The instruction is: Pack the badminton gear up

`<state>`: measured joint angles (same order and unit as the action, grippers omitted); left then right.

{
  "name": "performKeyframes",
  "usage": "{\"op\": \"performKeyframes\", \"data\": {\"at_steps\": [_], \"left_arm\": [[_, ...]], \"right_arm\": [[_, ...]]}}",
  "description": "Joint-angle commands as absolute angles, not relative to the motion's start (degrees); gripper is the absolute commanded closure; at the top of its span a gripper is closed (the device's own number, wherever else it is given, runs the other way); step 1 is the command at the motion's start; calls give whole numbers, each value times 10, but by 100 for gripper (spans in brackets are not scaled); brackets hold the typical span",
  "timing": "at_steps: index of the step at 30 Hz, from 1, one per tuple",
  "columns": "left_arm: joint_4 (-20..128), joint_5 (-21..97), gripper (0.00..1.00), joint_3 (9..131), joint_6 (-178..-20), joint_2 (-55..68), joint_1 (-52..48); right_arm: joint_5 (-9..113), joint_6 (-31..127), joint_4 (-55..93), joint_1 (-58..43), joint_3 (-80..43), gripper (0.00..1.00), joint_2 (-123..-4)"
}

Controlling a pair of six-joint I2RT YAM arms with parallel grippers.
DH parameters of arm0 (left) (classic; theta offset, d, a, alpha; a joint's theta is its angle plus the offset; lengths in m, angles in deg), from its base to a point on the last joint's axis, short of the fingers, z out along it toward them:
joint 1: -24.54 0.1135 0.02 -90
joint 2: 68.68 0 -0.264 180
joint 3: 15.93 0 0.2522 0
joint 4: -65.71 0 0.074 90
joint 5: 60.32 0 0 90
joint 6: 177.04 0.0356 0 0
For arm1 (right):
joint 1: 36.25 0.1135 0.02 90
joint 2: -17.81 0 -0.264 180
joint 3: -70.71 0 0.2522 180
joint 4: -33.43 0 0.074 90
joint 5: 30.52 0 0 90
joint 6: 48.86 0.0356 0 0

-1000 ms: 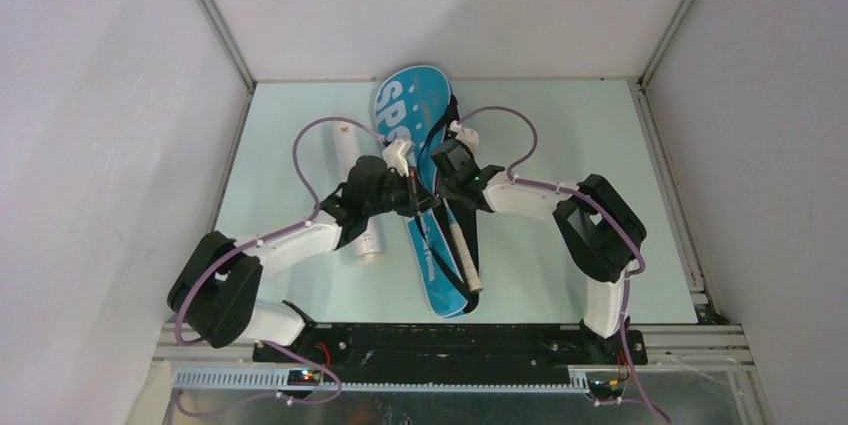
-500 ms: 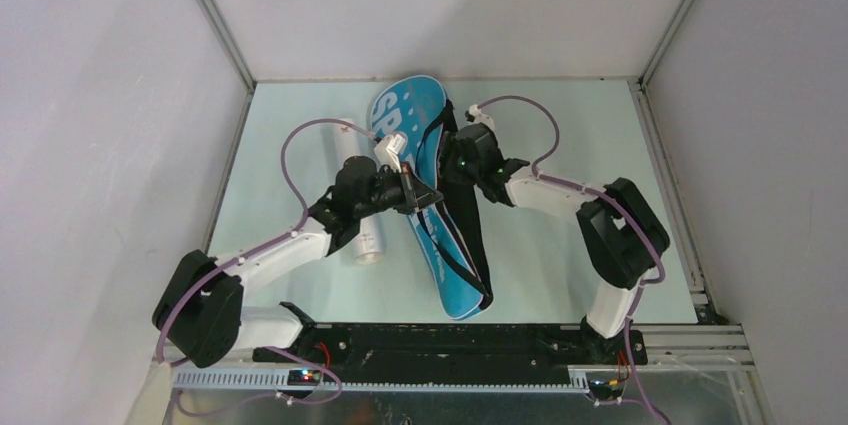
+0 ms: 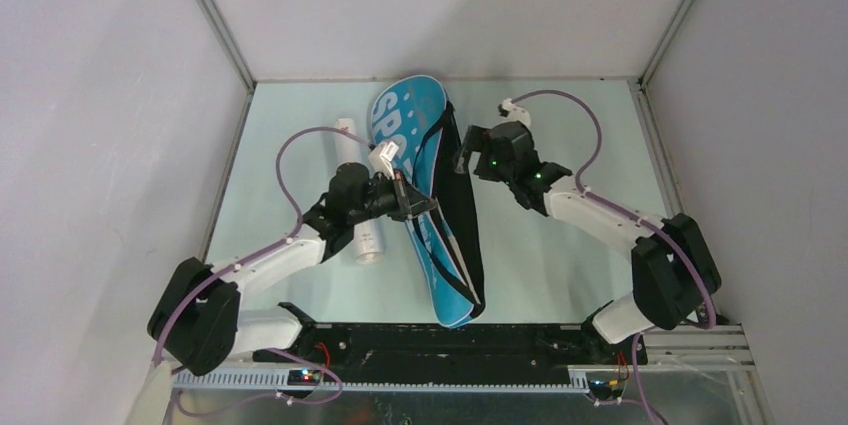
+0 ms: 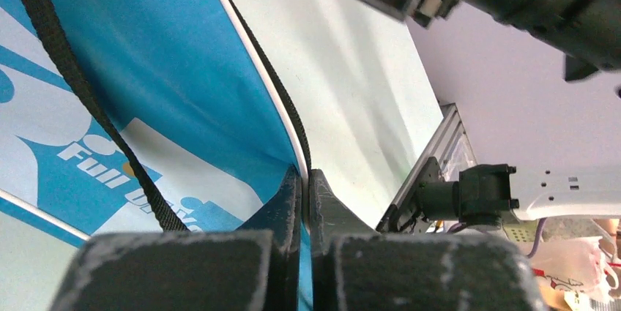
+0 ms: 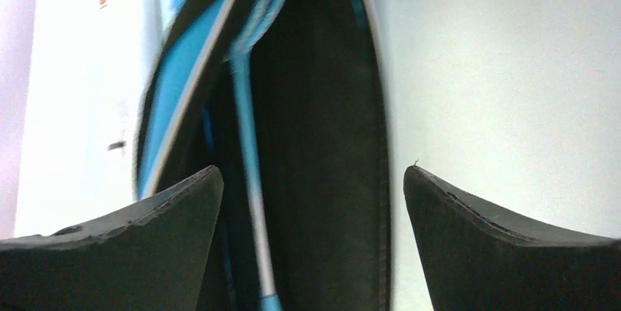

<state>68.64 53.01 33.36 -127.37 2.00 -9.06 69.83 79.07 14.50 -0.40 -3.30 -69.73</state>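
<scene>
L end effector (image 4: 304, 179) clamps bag (image 3: 405, 110) rim, prob. to steady it for loading; R end effector (image 5: 311, 179), fingers apart, empty, hovers over its black part. The tube (image 3: 345, 140) lies beside it on bench (image 3: 540, 265).

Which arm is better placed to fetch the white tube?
Probably right: the right gripper hangs open beside the bag, while the left gripper is clamped on its edge, though the tube lies left of the bag.

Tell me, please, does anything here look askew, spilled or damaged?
Nothing looks spilled or damaged. The blue bag lies slanted across the table, and the left gripper pinches its edge. The white tube lies outside the bag, beside it.
</scene>
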Motion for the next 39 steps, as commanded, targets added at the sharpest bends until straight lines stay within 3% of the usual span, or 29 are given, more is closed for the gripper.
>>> {"op": "performKeyframes", "data": {"at_steps": [1,11,15,18,21,25,39], "left_arm": [[754,578,100,329,-1262,-21,-89],[777,594,100,302,-1272,-59,-89],[778,593,100,294,-1273,-73,-89],[778,589,100,289,-1272,-80,-89],[778,584,100,287,-1270,-88,-89],[785,583,100,284,-1267,-95,-89],[791,582,100,249,-1235,-197,-89]], "right_arm": [[672,782,197,-69,29,3,-685],[496,791,368,-101,38,1,-840],[464,809,372,-101,22,6,-892],[434,817,390,-96,17,16,-916],[412,814,414,-94,15,35,-921],[394,795,420,-88,2,46,-918],[411,767,404,-87,-12,44,-936]]}}
